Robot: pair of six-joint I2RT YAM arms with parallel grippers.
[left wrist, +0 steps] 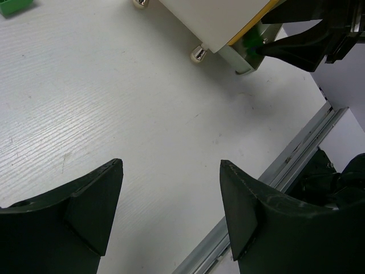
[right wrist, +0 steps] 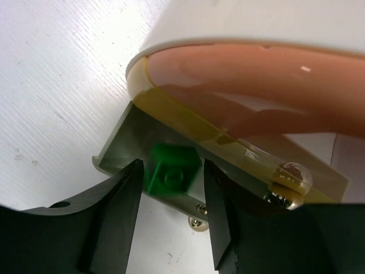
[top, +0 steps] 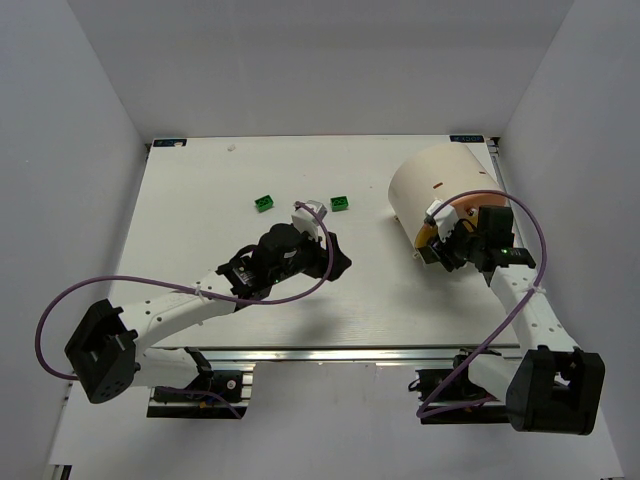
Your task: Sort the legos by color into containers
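A big white table (top: 190, 250) is sitting in the middle, with pale grey walls (top: 300, 60) standing on three sides of it. A shiny metal rail (top: 340, 353) is running along its near edge — and little blue tags (top: 170, 142) are sticking at the far corners.

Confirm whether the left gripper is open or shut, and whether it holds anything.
Open and empty. The left gripper shows its fingers wide apart in its wrist view, only bare table between them.

Overhead, two wrist close-ups — tub (top: 440, 185) common
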